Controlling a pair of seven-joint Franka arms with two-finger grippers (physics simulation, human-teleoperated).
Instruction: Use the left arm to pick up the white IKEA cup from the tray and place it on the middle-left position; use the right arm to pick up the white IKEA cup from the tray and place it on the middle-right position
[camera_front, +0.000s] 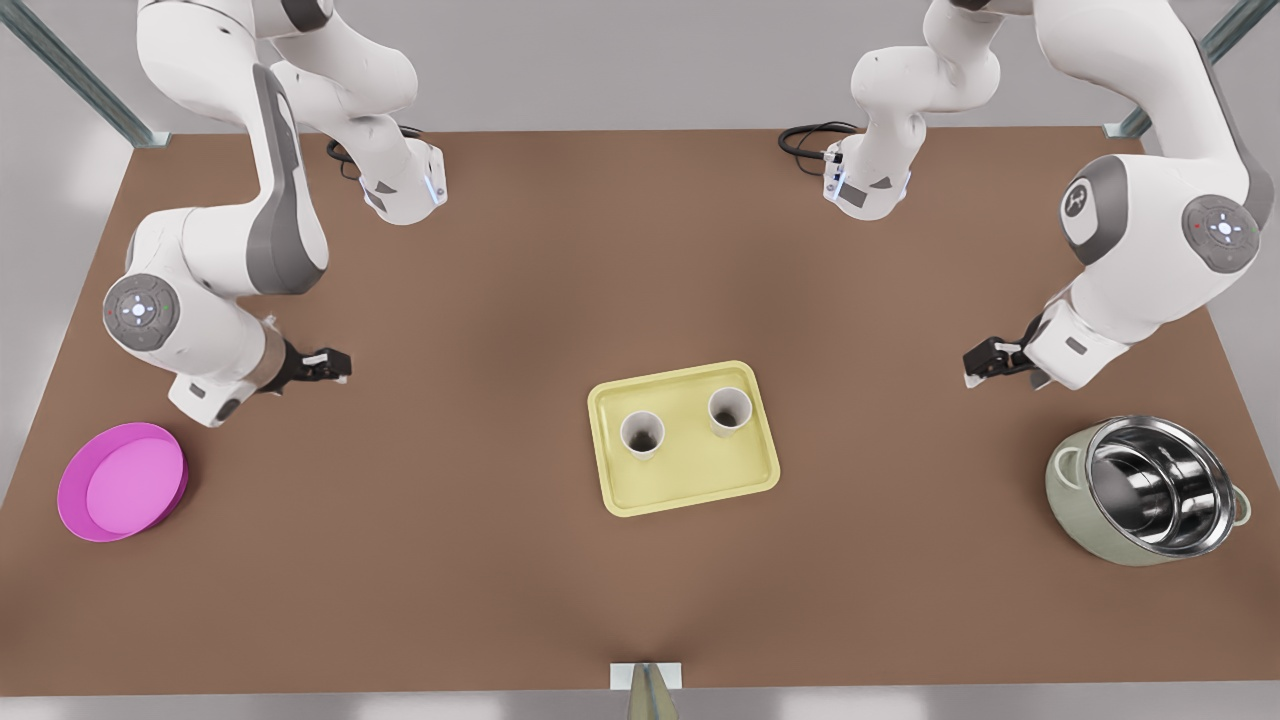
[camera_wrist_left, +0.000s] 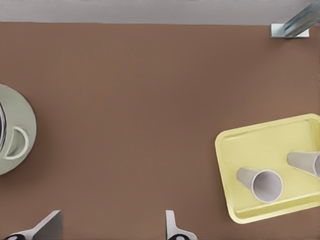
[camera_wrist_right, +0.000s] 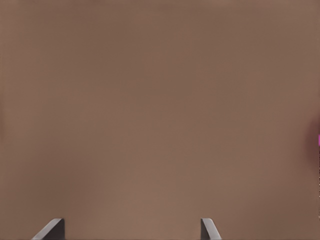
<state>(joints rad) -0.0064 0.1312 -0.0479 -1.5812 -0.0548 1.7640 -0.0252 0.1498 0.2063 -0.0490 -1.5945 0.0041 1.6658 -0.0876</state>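
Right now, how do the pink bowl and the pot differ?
The pink bowl is shallow, plain magenta, without handles, at the front view's left. The pot is deeper, pale green outside, shiny steel inside, with handles, at the right. Both stand open-topped on the table.

No readable text, label, brand or number appears on anything.

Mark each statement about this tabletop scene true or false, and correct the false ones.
1. Both white cups stand on the yellow tray. True.
2. The left gripper holds a cup. False: it is open and empty, off to the side of the tray.
3. The magenta bowl lies at the front view's left. True.
4. The steel-lined pot sits on the tray. False: it sits on the table, at the front view's right.
5. The right gripper is open. True.
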